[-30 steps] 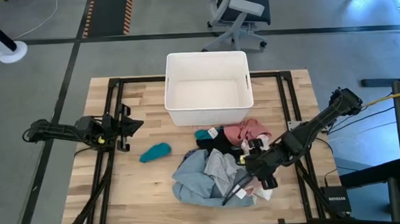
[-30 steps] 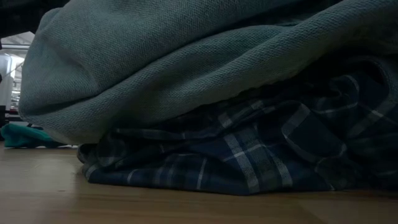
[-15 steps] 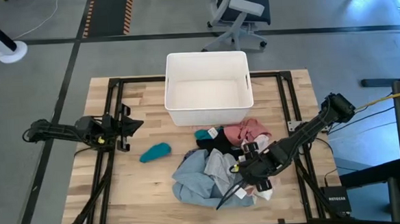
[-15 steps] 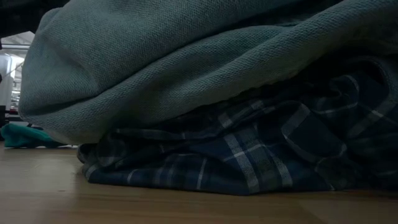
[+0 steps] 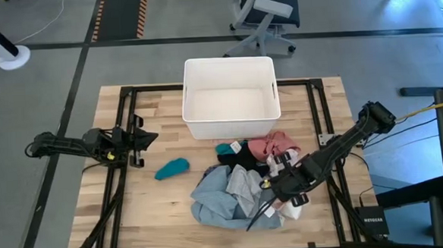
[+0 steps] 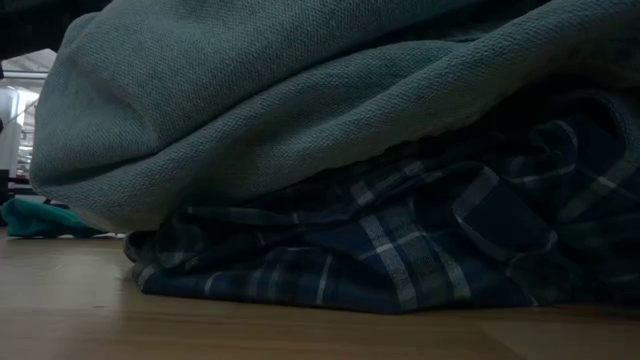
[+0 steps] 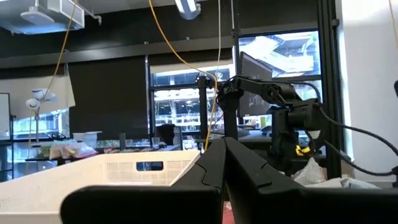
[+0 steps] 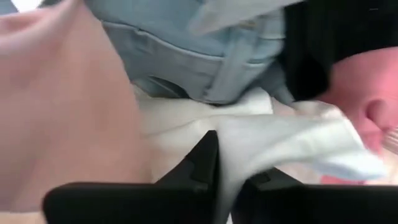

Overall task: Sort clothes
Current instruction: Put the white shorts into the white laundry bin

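The clothes lie heaped at the table's near middle. A pair of grey-blue jeans [image 5: 219,196] lies over a plaid shirt [image 6: 400,250]. Black [image 5: 242,157], pink [image 5: 274,145] and small teal [image 5: 224,148] pieces lie behind them. A white piece [image 5: 290,209] lies at the heap's right. Another teal piece [image 5: 171,168] lies alone to the left. My right gripper [image 5: 274,191] is down at the heap's right side, shut on the white piece [image 8: 292,140]. My left gripper [image 5: 142,139] waits shut near the left edge, pointing right. My right gripper pinches a bunched part of the white piece [image 8: 239,146] between its two fingers. It comes from the table's right, slanting down toward the heap. The white piece still lies slack among the other clothes. One layer or several, I cannot tell.
A white rectangular bin [image 5: 230,97] stands at the table's far middle, just behind the heap. Bare wood lies left of the heap around the lone teal piece. A dark frame runs along the table's sides. An office chair stands beyond the far edge.
My right gripper has shifted a little, lower onto the heap's right side. The white piece beside it has been nudged slightly. The other clothes have stayed where they were.
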